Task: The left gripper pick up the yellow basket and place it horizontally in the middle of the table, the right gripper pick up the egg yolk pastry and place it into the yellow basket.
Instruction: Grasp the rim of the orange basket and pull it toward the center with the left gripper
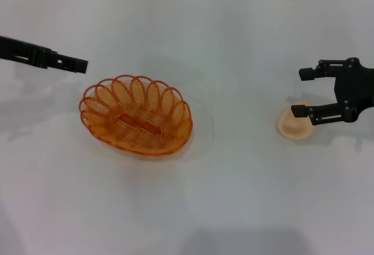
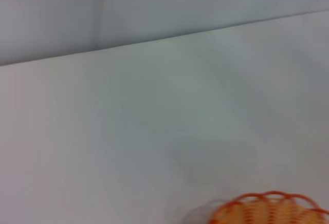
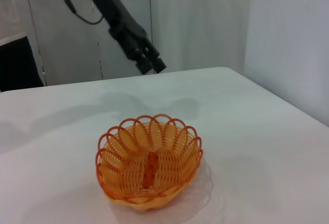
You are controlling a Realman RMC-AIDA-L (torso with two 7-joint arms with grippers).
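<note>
Right tool (image 1: 302, 92) wide open over pastry (image 1: 295, 124) near table (image 1: 234, 208) right edge; off-centre close could knock it away. Basket (image 1: 136, 115) empty mid-table, left tool (image 1: 76, 65) looks closed, empty.

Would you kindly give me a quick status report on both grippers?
Left gripper off the yellow basket, raised. Basket upright on the table, empty. Right gripper open above the egg yolk pastry. Nothing between them.
</note>
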